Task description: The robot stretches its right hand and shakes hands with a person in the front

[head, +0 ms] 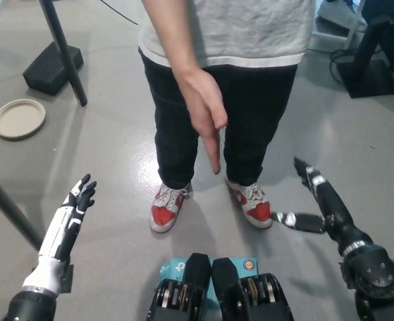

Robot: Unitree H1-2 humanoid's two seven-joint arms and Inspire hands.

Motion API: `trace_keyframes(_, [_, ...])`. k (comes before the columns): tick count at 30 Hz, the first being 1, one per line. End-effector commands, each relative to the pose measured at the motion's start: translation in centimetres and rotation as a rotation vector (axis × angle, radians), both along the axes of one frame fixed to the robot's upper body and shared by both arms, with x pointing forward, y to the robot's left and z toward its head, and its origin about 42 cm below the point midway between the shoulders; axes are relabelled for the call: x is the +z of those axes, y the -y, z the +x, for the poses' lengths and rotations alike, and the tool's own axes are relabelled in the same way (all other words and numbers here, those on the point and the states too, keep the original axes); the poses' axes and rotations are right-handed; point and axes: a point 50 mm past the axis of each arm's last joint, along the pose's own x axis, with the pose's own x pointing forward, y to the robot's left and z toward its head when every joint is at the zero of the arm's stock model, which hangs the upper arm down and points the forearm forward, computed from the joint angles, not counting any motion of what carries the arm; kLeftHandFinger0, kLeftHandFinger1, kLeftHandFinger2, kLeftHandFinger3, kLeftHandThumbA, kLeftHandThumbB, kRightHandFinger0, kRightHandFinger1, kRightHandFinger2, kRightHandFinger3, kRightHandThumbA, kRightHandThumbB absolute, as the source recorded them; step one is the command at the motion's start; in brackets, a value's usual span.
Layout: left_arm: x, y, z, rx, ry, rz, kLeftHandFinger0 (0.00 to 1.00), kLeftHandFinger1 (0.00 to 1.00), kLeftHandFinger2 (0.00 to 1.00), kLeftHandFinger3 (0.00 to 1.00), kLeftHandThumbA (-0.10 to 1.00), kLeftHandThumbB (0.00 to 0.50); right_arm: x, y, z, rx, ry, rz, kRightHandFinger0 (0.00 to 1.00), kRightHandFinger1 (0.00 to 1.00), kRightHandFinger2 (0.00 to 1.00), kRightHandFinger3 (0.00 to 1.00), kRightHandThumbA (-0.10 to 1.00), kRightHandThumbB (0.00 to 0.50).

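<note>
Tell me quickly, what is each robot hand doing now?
White left hand: open, holding nothing.
Black right hand: open, holding nothing, apart from the person's hand.

Beige round plate (19,118) on floor; black stand base (52,67), possibly weighted.

Person (227,73) standing top centre of frame, facing robot: grey shirt w/ white hem, dark trousers, red-and-white sneakers (168,208) planted mid-frame on grey floor. Person's hand (207,110) hanging centre frame, extended forward and down, fingers straight and together, palm side-on, empty. Black right hand (317,200) at lower right, raised, open w/ fingers apart, well apart from person's hand, no contact.
</note>
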Motion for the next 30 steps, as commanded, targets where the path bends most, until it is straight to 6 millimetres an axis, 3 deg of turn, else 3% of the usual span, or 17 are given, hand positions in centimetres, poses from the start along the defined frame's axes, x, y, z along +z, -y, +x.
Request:
trace_keyframes(1, [1.0,-0.2,0.1,-0.015,0.074,0.009,1.00,1.00,1.00,1.00,0.96,0.100,4.2,-1.0,0.3,-0.013,0.177,0.074,1.00,1.00,1.00,1.00,1.00,0.293])
trace_keyframes(2, [1.0,-0.2,0.1,-0.015,0.075,0.008,1.00,1.00,1.00,1.00,0.96,0.113,5.7,-1.9,0.0,0.016,0.201,0.086,1.00,1.00,1.00,1.00,1.00,0.363])
trace_keyframes(3, [1.0,-0.2,0.0,-0.014,0.077,0.006,1.00,1.00,1.00,1.00,0.96,0.116,7.9,-3.2,-0.6,0.061,0.238,0.105,1.00,1.00,1.00,1.00,1.00,0.384])
trace_keyframes(4, [0.9,-0.2,0.1,-0.015,0.077,0.004,1.00,1.00,1.00,1.00,0.96,0.112,8.8,-3.8,-0.7,0.075,0.257,0.110,1.00,1.00,1.00,1.00,1.00,0.406])
trace_keyframes(6, [0.9,-0.2,0.1,-0.015,0.077,0.004,1.00,1.00,1.00,1.00,0.96,0.110,8.9,-3.8,-0.8,0.076,0.256,0.110,1.00,1.00,1.00,1.00,1.00,0.409])
trace_keyframes(7, [0.9,-0.2,0.1,-0.014,0.074,0.004,1.00,1.00,1.00,1.00,0.96,0.104,9.7,-4.2,-0.9,0.089,0.272,0.111,1.00,1.00,1.00,1.00,1.00,0.382])
trace_keyframes(8, [0.9,-0.2,0.0,-0.014,0.071,0.004,1.00,1.00,1.00,1.00,0.96,0.103,11.2,-5.0,-0.9,0.107,0.301,0.107,1.00,1.00,1.00,1.00,1.00,0.384])
trace_keyframes(11, [1.0,-0.3,0.0,-0.011,0.075,0.013,1.00,1.00,1.00,1.00,0.96,0.093,12.8,-5.6,-0.6,0.119,0.321,0.087,1.00,1.00,1.00,1.00,1.00,0.380])
trace_keyframes(14, [1.0,-0.3,0.0,-0.011,0.075,0.013,1.00,1.00,1.00,1.00,0.96,0.093,12.8,-5.7,-0.6,0.118,0.318,0.086,1.00,1.00,1.00,1.00,1.00,0.382])
trace_keyframes(15, [0.9,-0.3,0.0,-0.012,0.069,0.004,1.00,1.00,1.00,1.00,0.96,0.103,15.3,-6.6,0.1,0.131,0.356,0.051,1.00,1.00,1.00,1.00,1.00,0.367])
trace_keyframes(20, [1.0,-0.3,0.0,-0.008,0.074,0.010,1.00,1.00,1.00,1.00,0.97,0.103,16.4,-7.4,1.4,0.133,0.356,0.031,1.00,1.00,1.00,1.00,1.00,0.396])
trace_keyframes(23, [1.0,-0.3,-0.1,-0.009,0.072,0.013,1.00,1.00,1.00,1.00,0.97,0.109,16.7,-8.3,2.9,0.148,0.350,0.016,1.00,1.00,1.00,1.00,1.00,0.376])
trace_keyframes(26, [1.1,-0.3,-0.1,-0.009,0.072,0.013,1.00,1.00,1.00,1.00,0.98,0.109,16.7,-8.3,3.0,0.148,0.349,0.016,1.00,1.00,1.00,1.00,1.00,0.375])
trace_keyframes(27, [1.1,-0.3,0.0,-0.005,0.079,0.009,1.00,1.00,1.00,1.00,0.98,0.115,16.2,-9.0,4.3,0.152,0.327,0.006,1.00,1.00,1.00,1.00,1.00,0.361])
trace_keyframes(30, [1.0,-0.3,0.0,-0.005,0.079,0.009,1.00,1.00,1.00,1.00,0.97,0.107,15.8,-9.3,5.3,0.147,0.301,0.001,1.00,1.00,1.00,1.00,1.00,0.367])
